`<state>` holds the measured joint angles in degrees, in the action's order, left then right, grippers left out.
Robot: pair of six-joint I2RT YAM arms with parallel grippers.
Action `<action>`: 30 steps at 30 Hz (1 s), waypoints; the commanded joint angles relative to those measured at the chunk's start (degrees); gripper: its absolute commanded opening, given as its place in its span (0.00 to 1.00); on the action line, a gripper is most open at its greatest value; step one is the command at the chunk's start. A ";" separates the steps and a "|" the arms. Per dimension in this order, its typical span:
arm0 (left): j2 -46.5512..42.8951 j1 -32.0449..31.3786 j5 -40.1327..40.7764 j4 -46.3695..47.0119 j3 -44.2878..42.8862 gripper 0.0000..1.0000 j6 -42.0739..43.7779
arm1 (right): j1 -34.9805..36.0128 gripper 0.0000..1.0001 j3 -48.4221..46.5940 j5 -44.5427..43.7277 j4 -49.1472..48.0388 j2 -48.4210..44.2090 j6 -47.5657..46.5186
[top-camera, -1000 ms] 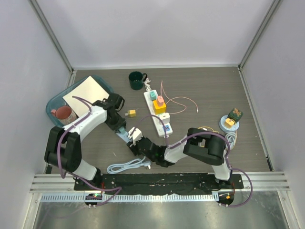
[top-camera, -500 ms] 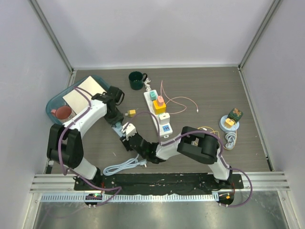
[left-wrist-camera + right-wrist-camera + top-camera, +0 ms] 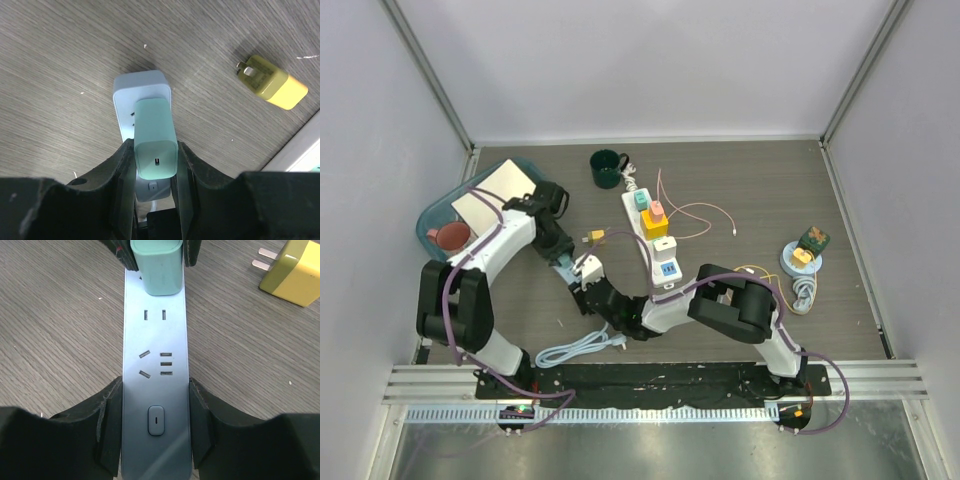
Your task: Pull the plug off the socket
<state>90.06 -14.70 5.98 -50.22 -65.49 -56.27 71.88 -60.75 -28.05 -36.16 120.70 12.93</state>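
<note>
Grey-brown wood grain covers the table (image 3: 770,200). From above I see both arms meeting left of centre. There the left gripper (image 3: 567,268) and the right gripper (image 3: 597,296) sit at opposite ends of a small white socket strip (image 3: 588,266). A yellow plug (image 3: 593,237) lies loose just beyond it, and a long power strip (image 3: 655,238) lies farther right.

The left wrist camera shows the mint plug (image 3: 155,137) seated in the socket strip. The left jaws are narrow and pressed against the plug's two sides.

From the right wrist camera, the right jaws clamp the sides of the strip's body at its switch end, and the strip is tilted, with its plug end raised off the table. The mint plug stands at the other end, with dark fingers (image 3: 192,249) on either side of it.
</note>
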 commanded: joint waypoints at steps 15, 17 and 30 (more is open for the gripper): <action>2.48 -0.24 1.06 -7.88 -12.90 0.00 6.35 | 4.15 0.01 -7.81 -5.96 31.51 9.11 3.86; 2.14 -0.16 -0.96 -7.27 -12.56 0.00 6.87 | 4.06 0.01 -7.19 -5.44 30.63 8.94 4.21; -6.30 -0.15 -0.18 -4.19 -7.71 0.00 7.76 | 3.80 0.01 2.66 -0.25 17.88 2.78 2.28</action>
<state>88.47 -15.18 5.69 -55.37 -71.66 -49.98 74.83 -63.86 -34.26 -28.73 121.38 15.79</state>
